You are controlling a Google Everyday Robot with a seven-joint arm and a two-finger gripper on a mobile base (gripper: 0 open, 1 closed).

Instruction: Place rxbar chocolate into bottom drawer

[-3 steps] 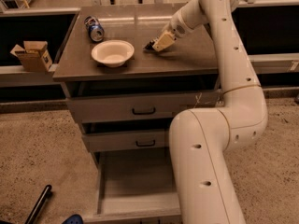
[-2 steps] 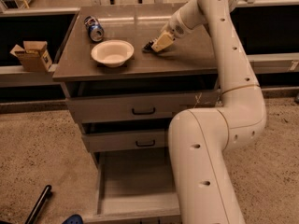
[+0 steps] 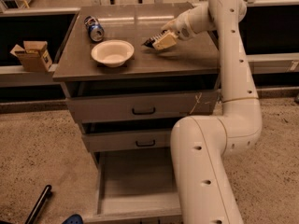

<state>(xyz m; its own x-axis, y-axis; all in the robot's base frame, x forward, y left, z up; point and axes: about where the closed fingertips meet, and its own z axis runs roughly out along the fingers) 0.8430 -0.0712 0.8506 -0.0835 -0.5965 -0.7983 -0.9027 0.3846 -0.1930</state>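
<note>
Gripper (image 3: 158,41) at the bar (image 3: 149,42) above the cabinet top (image 3: 187,62), grip state indiscernible; confirm a firm, level hold before lowering to the open bottom drawer (image 3: 135,190).

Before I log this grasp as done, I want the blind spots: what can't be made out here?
All in the camera view:
- Small dark-wrapped rxbar chocolate: mostly covered by the claw, which is low over the right half of the grey cabinet top; whether the bar is lifted cannot be told.
- Open grey bottom drawer: right part hidden by the white robot arm; front cut off by the bottom edge.
- Blue soda can: label too small to read.
</note>
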